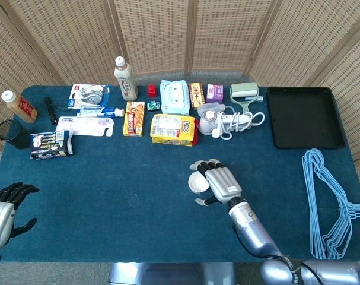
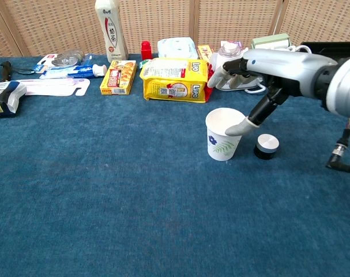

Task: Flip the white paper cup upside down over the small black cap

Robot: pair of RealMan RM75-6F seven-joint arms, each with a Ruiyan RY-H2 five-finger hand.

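Observation:
The white paper cup [image 2: 225, 134], printed with a leaf and flower, stands upright with its mouth up in the middle of the blue table. Just to its right sits the small black cap [image 2: 266, 146] with a silver top. My right hand [image 2: 266, 68] hovers over the cup and cap with its fingers spread, its thumb tip close to the cup's right rim, holding nothing. In the head view that right hand [image 1: 220, 181] hides the cap and part of the cup [image 1: 196, 183]. My left hand [image 1: 4, 206] is at the table's near left corner, fingers apart and empty.
Behind the cup lie a yellow snack packet [image 2: 175, 79] and a white appliance with a cord [image 2: 239, 75]. A black tray [image 1: 303, 117] sits far right, blue hangers [image 1: 331, 199] at the right edge. Boxes, a bottle [image 1: 125, 78] and toothpaste line the back.

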